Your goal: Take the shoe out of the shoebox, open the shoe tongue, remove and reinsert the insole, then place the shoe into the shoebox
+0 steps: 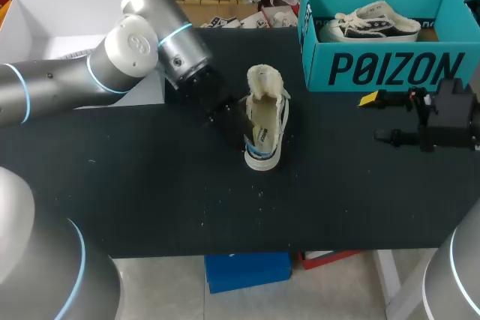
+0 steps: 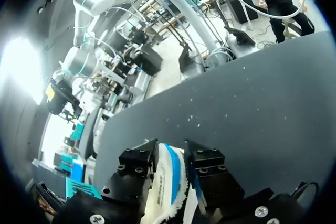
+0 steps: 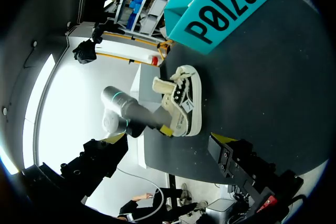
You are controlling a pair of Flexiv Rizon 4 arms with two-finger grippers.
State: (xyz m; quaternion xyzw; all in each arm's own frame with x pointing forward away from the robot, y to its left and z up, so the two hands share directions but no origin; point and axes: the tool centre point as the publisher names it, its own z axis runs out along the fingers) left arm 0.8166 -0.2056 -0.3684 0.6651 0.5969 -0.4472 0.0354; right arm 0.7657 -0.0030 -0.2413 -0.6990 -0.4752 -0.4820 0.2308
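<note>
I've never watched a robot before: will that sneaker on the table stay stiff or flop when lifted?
The shoe has a thick-looking rubber sole, so it is probably stiff at the bottom but soft where the left end effector grips. The canvas upper looks soft and may sag. Tall and narrow, it could tip if pushed sideways.

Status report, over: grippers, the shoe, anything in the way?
Left gripper shut on shoe, out on the table. Right gripper open, empty, beside box. Other shoe lies in box, taking part of it.
</note>
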